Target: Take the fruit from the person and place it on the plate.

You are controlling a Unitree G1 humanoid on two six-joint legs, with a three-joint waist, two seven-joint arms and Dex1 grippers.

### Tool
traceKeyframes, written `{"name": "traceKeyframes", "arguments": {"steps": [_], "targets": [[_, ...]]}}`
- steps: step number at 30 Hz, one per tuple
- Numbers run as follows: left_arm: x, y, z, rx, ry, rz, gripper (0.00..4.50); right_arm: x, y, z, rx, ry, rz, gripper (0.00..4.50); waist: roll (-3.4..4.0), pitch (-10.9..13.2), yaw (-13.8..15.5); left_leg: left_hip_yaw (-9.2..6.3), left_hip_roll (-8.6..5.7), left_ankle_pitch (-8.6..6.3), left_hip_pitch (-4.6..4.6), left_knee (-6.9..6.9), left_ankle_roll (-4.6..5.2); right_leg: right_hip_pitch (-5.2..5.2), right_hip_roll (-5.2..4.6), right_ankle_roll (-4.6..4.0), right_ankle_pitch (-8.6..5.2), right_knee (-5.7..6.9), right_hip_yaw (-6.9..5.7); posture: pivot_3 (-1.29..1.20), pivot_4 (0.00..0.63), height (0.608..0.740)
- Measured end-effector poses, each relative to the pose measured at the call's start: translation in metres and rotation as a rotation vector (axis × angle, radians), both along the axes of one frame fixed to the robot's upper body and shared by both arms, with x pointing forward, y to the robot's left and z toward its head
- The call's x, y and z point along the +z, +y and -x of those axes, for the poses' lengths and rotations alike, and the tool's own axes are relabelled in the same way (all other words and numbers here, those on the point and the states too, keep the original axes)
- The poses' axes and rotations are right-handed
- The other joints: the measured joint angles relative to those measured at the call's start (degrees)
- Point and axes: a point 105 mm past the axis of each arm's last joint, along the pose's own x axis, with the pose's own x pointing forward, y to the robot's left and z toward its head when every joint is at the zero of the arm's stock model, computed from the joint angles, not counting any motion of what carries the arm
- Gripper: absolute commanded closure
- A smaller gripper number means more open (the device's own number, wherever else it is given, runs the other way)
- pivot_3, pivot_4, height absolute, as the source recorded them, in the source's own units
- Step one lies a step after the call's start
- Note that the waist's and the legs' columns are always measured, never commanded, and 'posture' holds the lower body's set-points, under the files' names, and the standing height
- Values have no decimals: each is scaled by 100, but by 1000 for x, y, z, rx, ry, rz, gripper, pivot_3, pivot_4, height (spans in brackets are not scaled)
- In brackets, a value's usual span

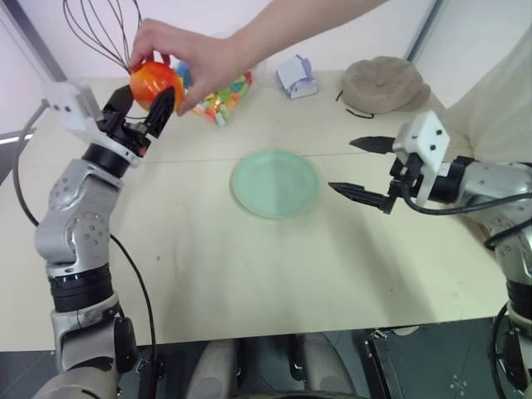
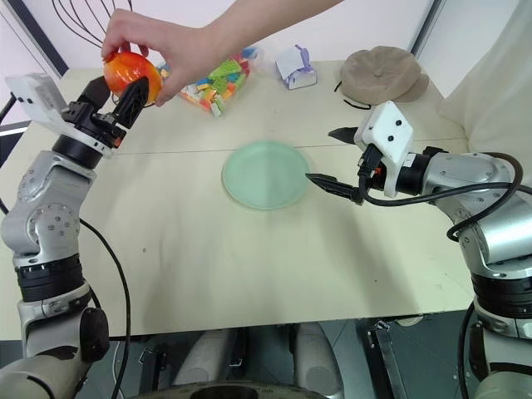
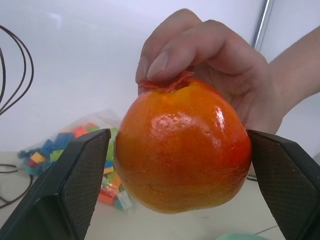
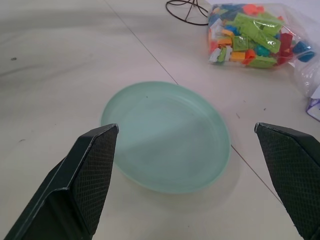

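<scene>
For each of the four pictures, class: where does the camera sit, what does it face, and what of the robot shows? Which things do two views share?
Left eye: on the head, looking down at the table; both arms show.
Right eye: beside it, same scene.
Left wrist: faces the fruit in the person's hand, between the left claw fingers.
Right wrist: faces the plate past the open right claw.
Shared: both wrist views show the brick bag.

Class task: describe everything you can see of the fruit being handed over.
The fruit is round, glossy orange-red with a yellower patch and a small dried crown on top. It is held in the air above the far left of the table, pinched from above by the person's hand. The left gripper has a black finger on either side of it, close against its sides.
</scene>
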Motion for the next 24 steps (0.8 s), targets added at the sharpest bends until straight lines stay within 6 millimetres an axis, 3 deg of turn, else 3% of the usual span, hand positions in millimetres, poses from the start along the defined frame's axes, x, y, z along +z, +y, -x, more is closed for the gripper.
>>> {"name": "traceKeyframes", "arguments": {"steps": [2,11,16,24], "targets": [[-2,0,-1,-4,2,1,1371,0,0,0,-1,0,0,0,0,0,0,0,0,0,0,0,0,0,0,0,0,0,0,0,150,740],[-2,-6,-2,-39,1,-17,1404,1,0,-1,-9,-5,-2,0,0,0,19,0,-2,0,-1,0,0,0,-2,0,0,0,0,0,150,740],[-6,-9,-3,-62,27,-126,1404,1,-1,-1,-13,-7,-3,0,0,0,1,0,-1,0,1,0,0,0,0,0,0,0,0,0,150,740],[-66,-30,-23,-162,230,-315,1404,1,0,-1,-20,-15,-6,0,0,0,-1,0,-2,0,0,0,0,1,4,0,0,0,0,0,150,740]]}}
